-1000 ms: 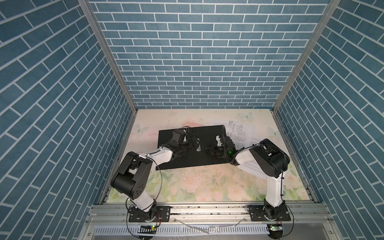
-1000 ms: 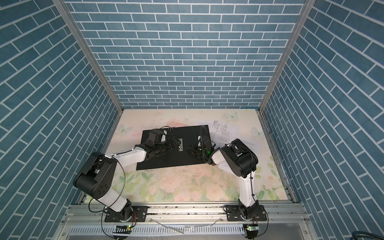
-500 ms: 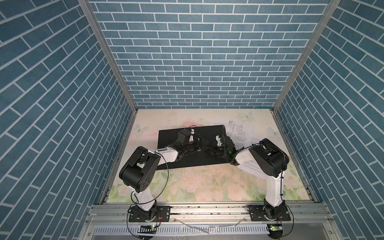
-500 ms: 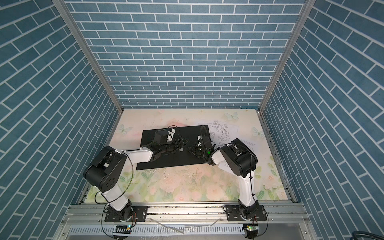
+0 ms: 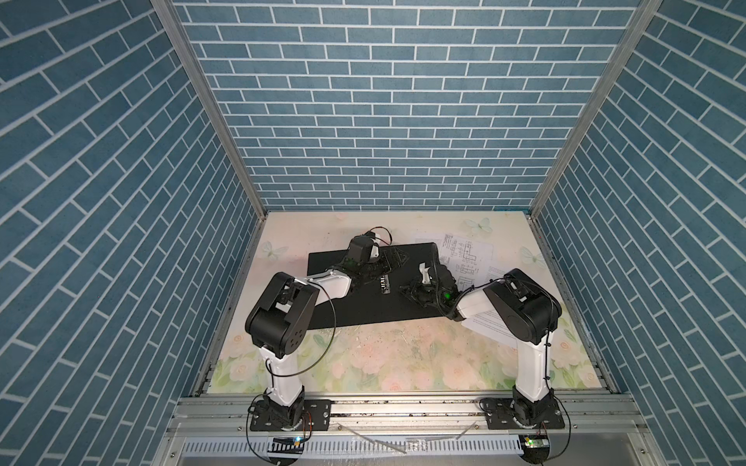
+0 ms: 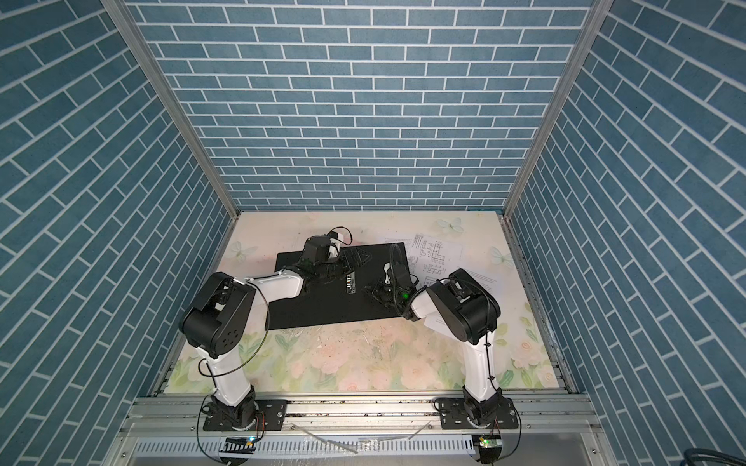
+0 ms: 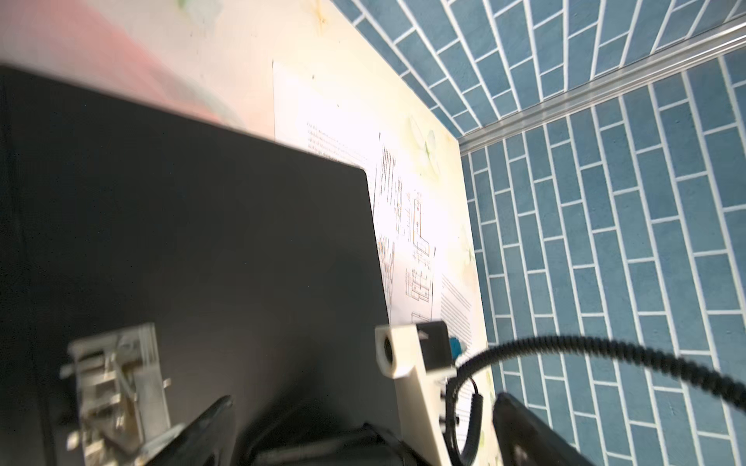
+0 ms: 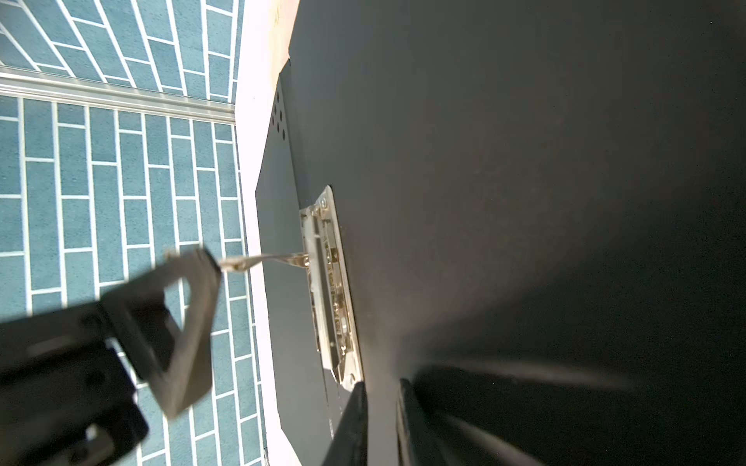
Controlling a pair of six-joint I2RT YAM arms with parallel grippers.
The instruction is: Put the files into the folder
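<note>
The folder (image 5: 363,302) (image 6: 323,306) lies open on the table, black inside up, with a metal clip (image 5: 384,284) (image 8: 331,290) at its middle. My left gripper (image 5: 393,260) (image 7: 363,427) hangs open over the folder's far part. One of its fingers (image 8: 181,322) is at the tip of the clip's raised wire lever. My right gripper (image 5: 405,288) (image 8: 381,387) is low over the folder's right half beside the clip. Its jaws are nearly together with nothing seen between them. The files (image 5: 468,262) (image 7: 415,226) lie right of the folder, partly under it and under the right arm.
Brick-patterned walls (image 5: 383,121) close in the floral table (image 5: 383,355) on three sides. A black corrugated cable (image 7: 605,351) loops from the right wrist above the folder's right edge. A text sheet (image 7: 323,121) pokes out from under the folder's far corner.
My left arm has swung inward and its gripper has moved a little right and farther back over the folder, toward the clip. The right arm has stayed where it was.
</note>
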